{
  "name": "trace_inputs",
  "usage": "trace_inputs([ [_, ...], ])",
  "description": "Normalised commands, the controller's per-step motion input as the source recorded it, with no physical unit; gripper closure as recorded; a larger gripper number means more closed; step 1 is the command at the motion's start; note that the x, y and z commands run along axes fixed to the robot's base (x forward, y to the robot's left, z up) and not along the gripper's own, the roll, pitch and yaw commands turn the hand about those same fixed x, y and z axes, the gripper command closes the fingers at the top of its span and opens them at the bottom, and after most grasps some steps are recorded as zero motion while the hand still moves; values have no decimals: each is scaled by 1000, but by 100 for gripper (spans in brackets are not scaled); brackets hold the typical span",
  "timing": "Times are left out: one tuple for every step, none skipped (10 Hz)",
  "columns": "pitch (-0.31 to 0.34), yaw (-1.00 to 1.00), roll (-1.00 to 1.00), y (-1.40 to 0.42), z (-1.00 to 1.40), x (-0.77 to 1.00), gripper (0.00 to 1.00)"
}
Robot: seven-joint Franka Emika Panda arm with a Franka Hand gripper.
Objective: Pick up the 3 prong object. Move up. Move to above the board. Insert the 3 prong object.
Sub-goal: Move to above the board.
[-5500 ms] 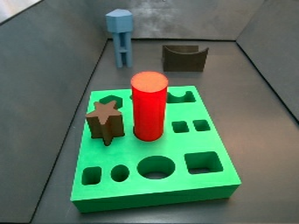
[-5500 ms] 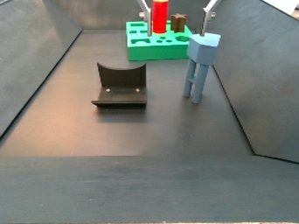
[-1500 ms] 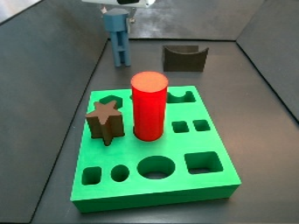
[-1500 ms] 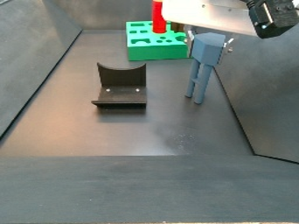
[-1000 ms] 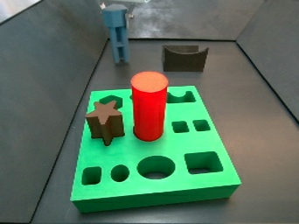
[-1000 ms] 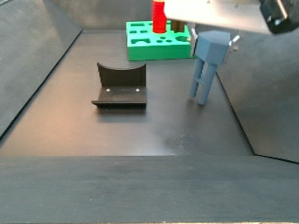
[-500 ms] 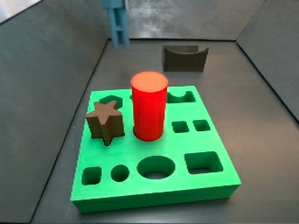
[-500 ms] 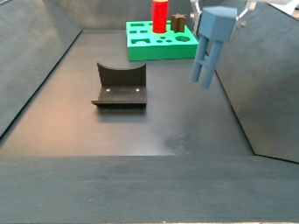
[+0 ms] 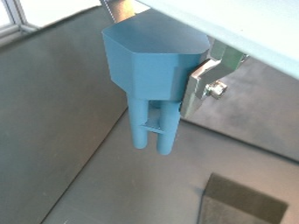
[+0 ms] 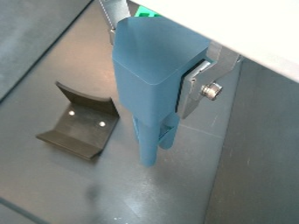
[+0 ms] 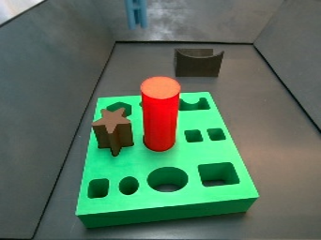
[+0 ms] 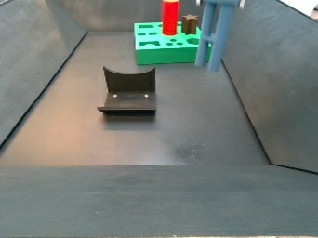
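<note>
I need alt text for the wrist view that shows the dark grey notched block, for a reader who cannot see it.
The gripper holds the blue-grey 3 prong object by its head, prongs pointing down, clear of the dark floor. One silver finger presses its side. Below it, the dark grey block with a curved notch lies on the floor, and a corner of the green board shows.

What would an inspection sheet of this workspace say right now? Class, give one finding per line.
Surface: dark grey floor, bare between the pieces.
Job's things: 3 prong object lifted off the floor, prongs down; board flat, red cylinder and brown star block seated in it.
Clutter: dark notched block on the floor, apart from the board.
Grippers: gripper high above the floor, silver finger against the object's head.
Cables: nothing seen.
Surroundings: grey walls enclose the floor.
</note>
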Motion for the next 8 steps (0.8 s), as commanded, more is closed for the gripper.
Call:
trace_inputs([
  [77, 30, 129, -38, 952, 155, 100],
  [77, 27, 95, -36, 714, 92, 100],
  [79, 28, 62, -21, 482, 41, 100],
  [75, 23, 38, -17, 315, 21, 100],
  [73, 20, 23, -13, 209, 15, 100],
  [306, 1000, -486, -1000, 166, 230, 100],
  [326, 1000, -470, -1000, 168, 234, 100],
  [370, 997, -430, -1000, 172, 250, 100],
])
